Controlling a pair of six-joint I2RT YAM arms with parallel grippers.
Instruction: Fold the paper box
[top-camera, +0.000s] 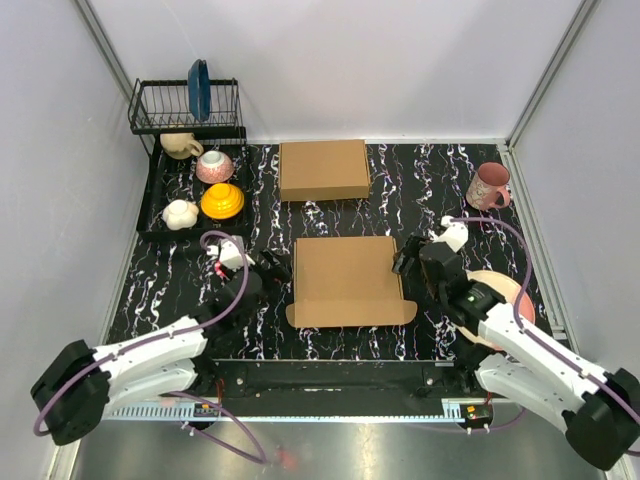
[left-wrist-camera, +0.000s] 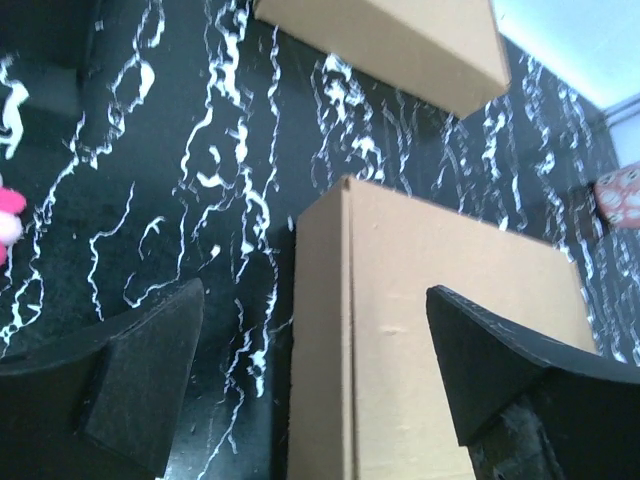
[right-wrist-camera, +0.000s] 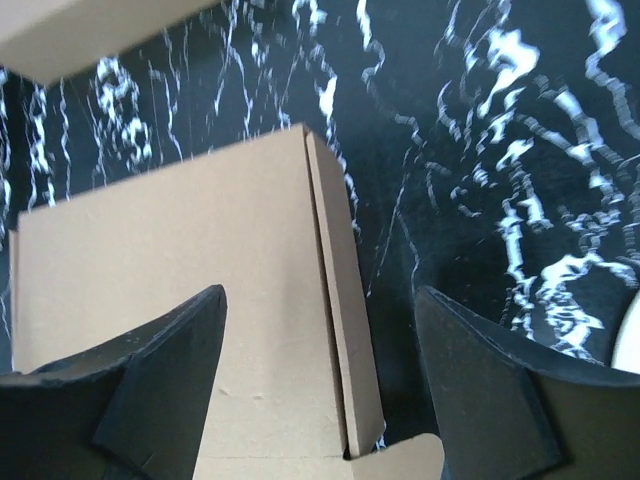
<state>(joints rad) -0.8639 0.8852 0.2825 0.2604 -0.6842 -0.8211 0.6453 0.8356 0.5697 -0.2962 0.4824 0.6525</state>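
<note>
The paper box (top-camera: 346, 280) lies mid-table, brown cardboard, lid folded down, a front flap with rounded ears sticking out at its near edge. My left gripper (top-camera: 276, 268) is open at the box's left side; in the left wrist view (left-wrist-camera: 315, 380) its fingers straddle the box's left wall (left-wrist-camera: 320, 330). My right gripper (top-camera: 403, 262) is open at the box's right side; in the right wrist view (right-wrist-camera: 320, 375) its fingers straddle the right wall (right-wrist-camera: 345, 330). Neither holds anything.
A second, neatly formed brown box (top-camera: 323, 169) sits behind. A dish rack (top-camera: 188, 110) and tray with bowls (top-camera: 221, 200) stand at back left. A pink mug (top-camera: 487, 186) is at back right, a plate (top-camera: 500, 295) under the right arm.
</note>
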